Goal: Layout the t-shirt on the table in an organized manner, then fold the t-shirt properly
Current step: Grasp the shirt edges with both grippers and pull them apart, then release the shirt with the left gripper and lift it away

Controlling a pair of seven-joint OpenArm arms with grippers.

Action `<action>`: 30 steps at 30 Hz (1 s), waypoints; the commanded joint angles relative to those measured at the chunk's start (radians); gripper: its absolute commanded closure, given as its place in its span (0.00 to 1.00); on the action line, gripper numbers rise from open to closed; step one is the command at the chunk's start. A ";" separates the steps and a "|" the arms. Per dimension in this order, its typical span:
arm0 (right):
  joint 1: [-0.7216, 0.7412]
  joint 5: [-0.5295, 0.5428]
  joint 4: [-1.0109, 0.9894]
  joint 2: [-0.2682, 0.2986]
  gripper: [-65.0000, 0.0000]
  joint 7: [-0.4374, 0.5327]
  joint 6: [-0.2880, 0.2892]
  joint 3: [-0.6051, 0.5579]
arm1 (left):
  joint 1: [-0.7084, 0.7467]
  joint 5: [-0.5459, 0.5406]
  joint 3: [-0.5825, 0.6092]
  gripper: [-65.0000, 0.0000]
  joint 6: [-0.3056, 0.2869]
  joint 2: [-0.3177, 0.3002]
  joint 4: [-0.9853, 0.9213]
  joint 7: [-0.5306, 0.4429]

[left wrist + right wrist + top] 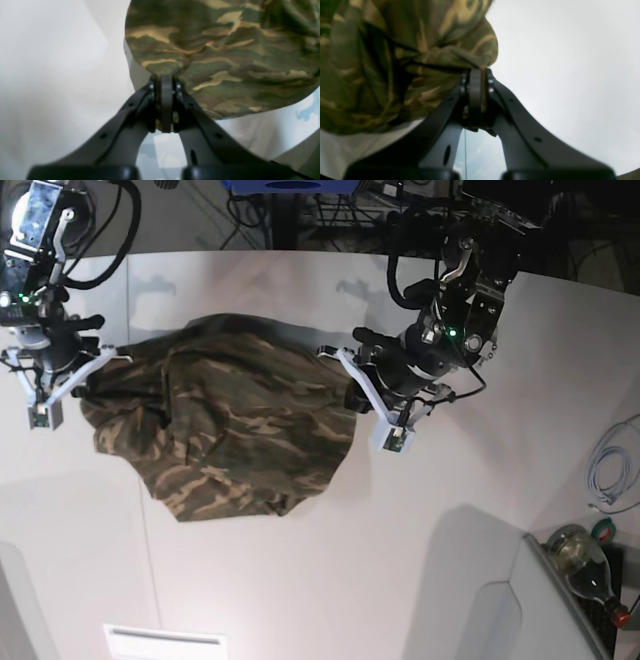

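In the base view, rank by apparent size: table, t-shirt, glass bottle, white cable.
1. table
2. t-shirt
3. glass bottle and white cable: both small and cut off at the frame's right edge, too close to rank.

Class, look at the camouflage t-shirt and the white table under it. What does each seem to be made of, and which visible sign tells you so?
The olive, brown and tan camouflage t-shirt: soft matte cloth, probably knitted cotton; it creases, drapes and bunches where it is pinched.
The large white table: a hard, smooth sheet, perhaps laminate or painted board; it lies flat, with faint sheen and soft shadows. The exact material cannot be told.
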 commanded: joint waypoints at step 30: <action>0.079 0.007 -0.003 0.107 0.99 0.021 -0.011 0.002 | -0.512 -0.007 0.084 1.00 -0.004 0.214 -0.619 -0.202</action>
